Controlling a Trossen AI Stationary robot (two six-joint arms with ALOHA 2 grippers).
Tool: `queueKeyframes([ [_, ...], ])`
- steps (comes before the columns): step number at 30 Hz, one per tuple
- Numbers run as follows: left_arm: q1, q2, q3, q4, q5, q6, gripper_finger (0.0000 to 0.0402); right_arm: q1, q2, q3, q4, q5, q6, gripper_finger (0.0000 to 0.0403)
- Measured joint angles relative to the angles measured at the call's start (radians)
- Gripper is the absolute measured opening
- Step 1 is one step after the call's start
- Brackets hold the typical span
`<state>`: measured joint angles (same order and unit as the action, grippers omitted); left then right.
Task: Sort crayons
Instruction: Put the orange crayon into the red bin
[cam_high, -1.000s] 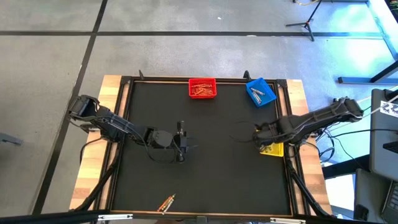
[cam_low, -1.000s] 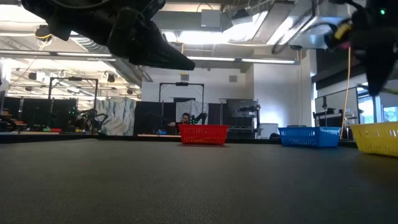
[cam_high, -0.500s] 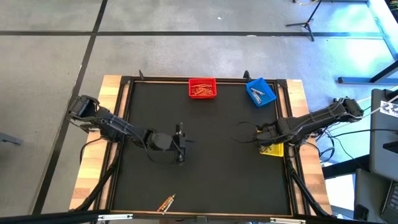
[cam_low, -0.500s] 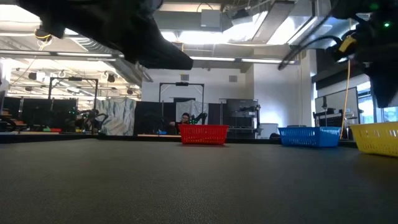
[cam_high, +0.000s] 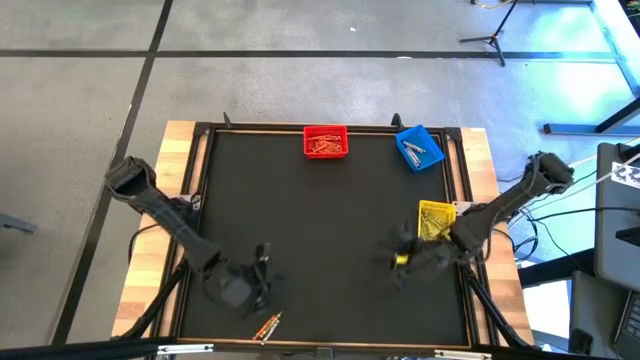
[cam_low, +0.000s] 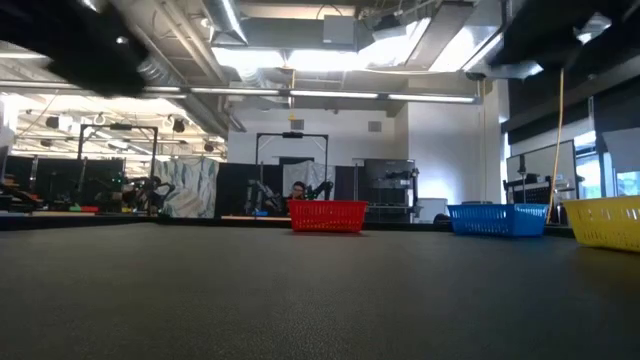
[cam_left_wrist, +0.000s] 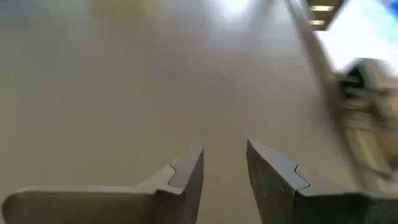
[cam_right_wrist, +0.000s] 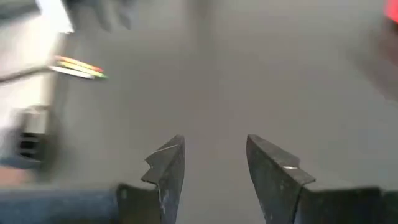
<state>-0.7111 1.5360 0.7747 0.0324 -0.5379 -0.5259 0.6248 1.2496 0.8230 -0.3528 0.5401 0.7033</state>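
Left gripper (cam_high: 262, 280) beside loose crayons (cam_high: 266, 325)

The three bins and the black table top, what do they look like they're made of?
The red bin, blue bin and yellow bin look like moulded plastic: bright solid colour and slotted, mesh-like walls. The table top looks like a matte black rubbery or textured mat, with a fine pebbled grain and little glare, framed by pale wood.

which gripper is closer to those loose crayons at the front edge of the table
Left. The left gripper hovers just behind the loose crayons, almost directly over them. The right gripper is well off to their right, beside the yellow bin.
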Motion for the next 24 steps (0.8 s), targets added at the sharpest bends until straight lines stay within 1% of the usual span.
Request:
queueKeyframes([
  [4,-0.118,0.014,0.017,-0.061,0.021,-0.205,0.0114,0.047,0.11,0.0,0.263,-0.005,-0.1,0.017],
  [8,-0.223,0.079,0.053,-0.066,0.106,-0.384,0.011,0.074,0.23,0.0,0.429,-0.028,-0.132,0.017],
  [12,-0.3,0.198,0.155,-0.093,0.13,-0.438,0.0108,0.092,0.334,0.0,0.543,-0.044,-0.134,0.017],
  [14,-0.327,0.257,0.237,-0.167,0.13,-0.463,0.0108,0.099,0.373,0.0,0.605,-0.049,-0.134,0.017],
  [16,-0.349,0.316,0.328,-0.287,0.135,-0.51,0.0108,0.105,0.403,0.0,0.66,-0.06,-0.132,0.017],
  [18,-0.368,0.368,0.408,-0.407,0.129,-0.565,0.0108,0.115,0.42,0.0,0.709,-0.072,-0.131,0.017],
  [20,-0.378,0.411,0.469,-0.479,0.111,-0.609,0.0108,0.124,0.42,0.0,0.731,-0.072,-0.13,0.017],
  [22,-0.382,0.446,0.511,-0.514,0.077,-0.637,0.0108,0.136,0.419,0.0,0.752,-0.071,-0.129,0.017],
  [24,-0.381,0.477,0.531,-0.525,0.067,-0.652,0.0108,0.151,0.42,0.0,0.773,-0.065,-0.132,0.017],
])
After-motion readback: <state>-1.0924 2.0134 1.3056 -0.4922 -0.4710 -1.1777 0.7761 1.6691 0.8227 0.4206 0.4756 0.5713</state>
